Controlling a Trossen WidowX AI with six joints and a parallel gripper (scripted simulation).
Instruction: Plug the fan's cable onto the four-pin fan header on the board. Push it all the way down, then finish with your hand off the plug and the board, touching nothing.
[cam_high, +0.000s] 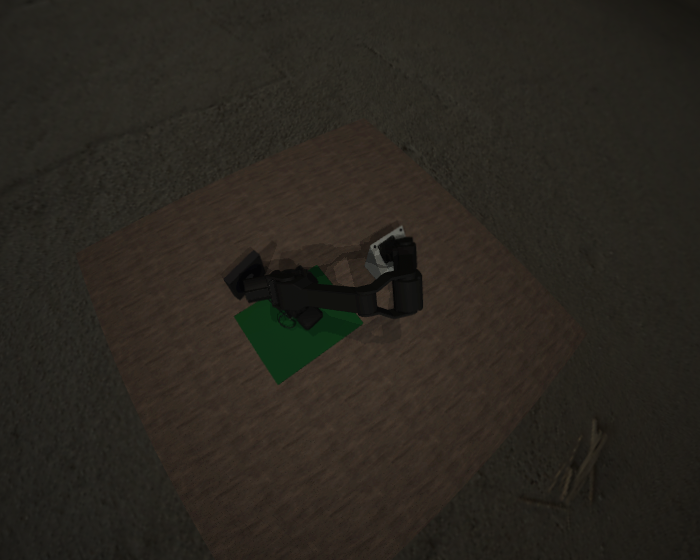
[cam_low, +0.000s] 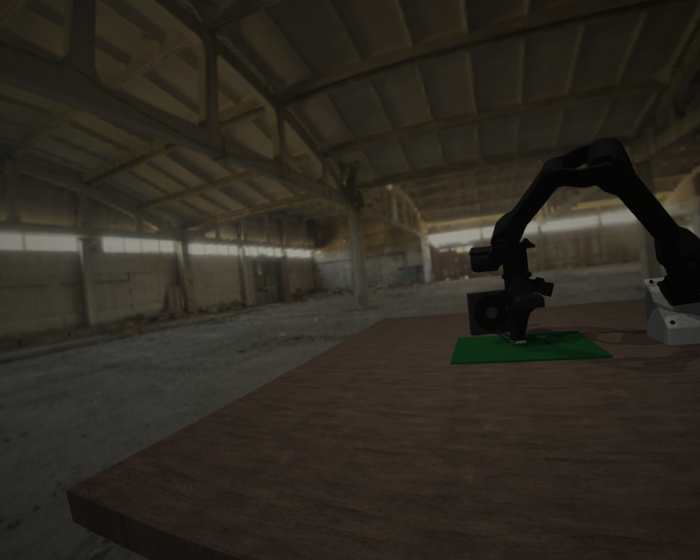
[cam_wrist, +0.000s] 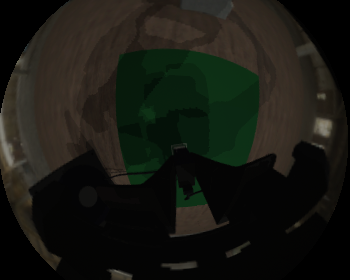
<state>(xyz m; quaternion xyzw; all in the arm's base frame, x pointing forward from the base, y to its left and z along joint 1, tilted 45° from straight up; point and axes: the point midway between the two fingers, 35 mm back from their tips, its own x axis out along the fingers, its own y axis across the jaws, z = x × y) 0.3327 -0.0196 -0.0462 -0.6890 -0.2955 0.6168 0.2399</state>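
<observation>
Exterior view: risking a half-seated or tilted plug (cam_low: 517, 340) if released early or lifted crooked, dragging the thin cable. Left of the flat matte-green board (cam_low: 560, 349), boxy black fan (cam_low: 485, 313) standing on the wood-grain desk (cam_low: 379, 443); over the board, end effector (cam_low: 517, 337) pinching narrowly on the small pale plug at the header.

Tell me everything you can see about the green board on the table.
The green board is a thin, flat rectangle, plain dark green, lying flat on the brown wooden table. From above it sits turned like a diamond. The black fan stands upright at its far edge. The gripper points straight down onto it, shut on the small pale plug low at the board's surface. A thin cable runs off sideways. The header itself is too small to make out.
</observation>
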